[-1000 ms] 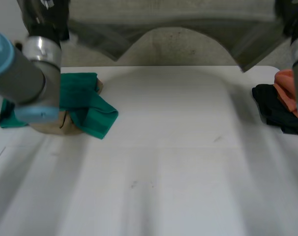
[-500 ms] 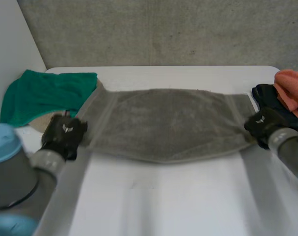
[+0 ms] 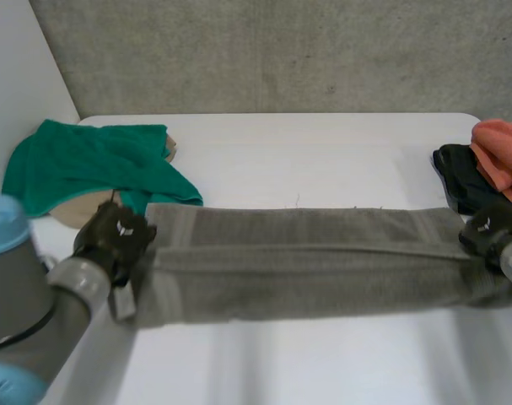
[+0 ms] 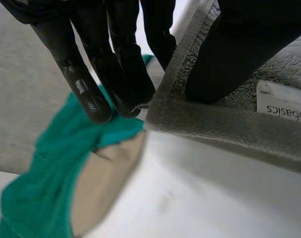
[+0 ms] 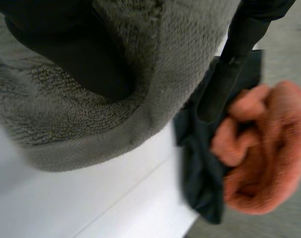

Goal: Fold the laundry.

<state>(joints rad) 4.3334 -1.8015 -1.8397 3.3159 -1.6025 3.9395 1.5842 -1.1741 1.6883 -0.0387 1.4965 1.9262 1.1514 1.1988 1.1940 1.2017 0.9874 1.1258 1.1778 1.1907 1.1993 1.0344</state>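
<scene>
Spanning the white table (image 3: 323,152) from side to side, a grey towel (image 3: 306,261) is pulled into a long band between the two hands. A green cloth (image 3: 78,164) lies crumpled at the far left corner over a tan piece (image 3: 70,215). An orange cloth (image 3: 502,152) sits on a black cloth (image 3: 458,181) at the far right. The left hand (image 3: 114,239) pinches the towel's left corner beside a white label (image 4: 284,106), thumb on top, fingers against the hem. The right hand (image 3: 490,229) clamps the right end between thumb and fingers.
</scene>
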